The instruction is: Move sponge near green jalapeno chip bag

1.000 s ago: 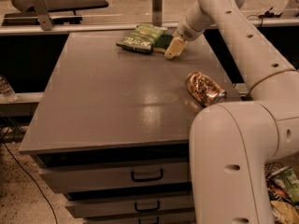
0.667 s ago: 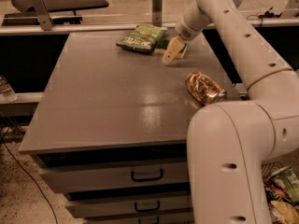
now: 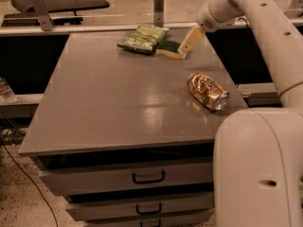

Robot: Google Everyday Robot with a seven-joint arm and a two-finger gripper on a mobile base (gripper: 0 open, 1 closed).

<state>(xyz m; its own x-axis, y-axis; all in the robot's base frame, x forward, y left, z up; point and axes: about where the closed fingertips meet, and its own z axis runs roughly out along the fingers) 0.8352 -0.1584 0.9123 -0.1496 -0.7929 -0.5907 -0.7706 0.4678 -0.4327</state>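
The sponge (image 3: 169,48), dark green on top with a pale yellow foam edge, lies flat on the grey table (image 3: 109,103) at the far side. Its left end is right beside the green jalapeno chip bag (image 3: 142,38), touching it or nearly so. My gripper (image 3: 188,42) hangs from the white arm (image 3: 246,13) just above and to the right of the sponge, with its tip at the sponge's right end. I cannot tell whether it still touches the sponge.
A crushed orange-gold soda can (image 3: 207,91) lies on its side near the table's right edge. My white base (image 3: 258,169) stands at the table's front right corner. Drawers with handles (image 3: 148,177) sit under the tabletop. A rail and post (image 3: 158,6) run behind the table.
The gripper has drawn up and to the right. The sponge, earlier covered by the gripper, now shows flat on the table beside the chip bag.
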